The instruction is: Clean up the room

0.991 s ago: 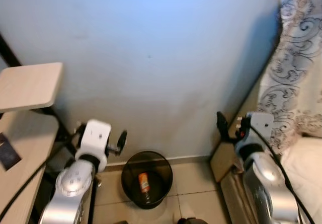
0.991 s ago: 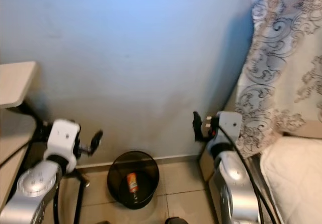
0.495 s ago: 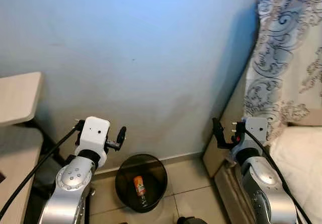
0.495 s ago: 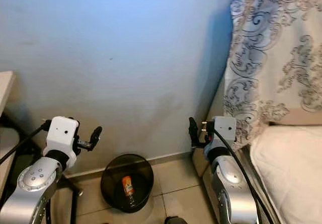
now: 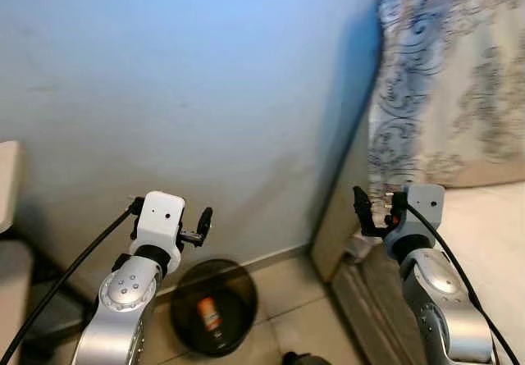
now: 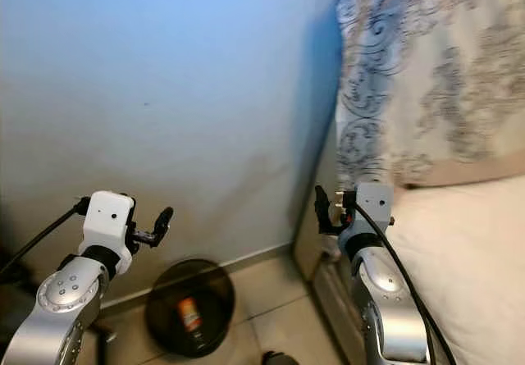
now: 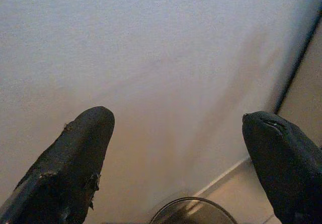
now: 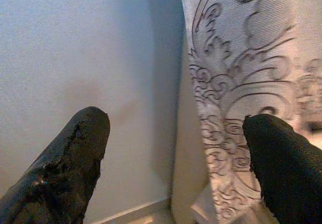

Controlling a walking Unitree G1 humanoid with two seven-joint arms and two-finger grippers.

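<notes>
- Room, the thing to be tidied — what shows is a corner: a pale blue wall (image 5: 205, 78), a patterned curtain (image 5: 447, 70) on the right, and a bed (image 6: 467, 242) with a light cover below it, all near the robot.
- Tiled floor (image 5: 287, 299) at the foot of the wall carries a round dark waste bin (image 5: 213, 306), standing between the two arms and just in front of the skirting.
- Bottle (image 5: 207, 314) with an orange label lies inside the bin — so, as a judgement, at least one piece of litter is already put away. What else is left to clear cannot be told from here.
- Left hand (image 5: 203, 221) hangs above the bin's near side, fingers spread wide in the left wrist view, holding nothing.
- Right hand (image 5: 358, 209) is raised beside the bed's edge, pointed at the curtain; its fingers (image 8: 75, 153) are likewise spread apart and empty.
- Writing: the bottle's label is too small and blurred to read, and no other brand or lettering can be made out.
</notes>
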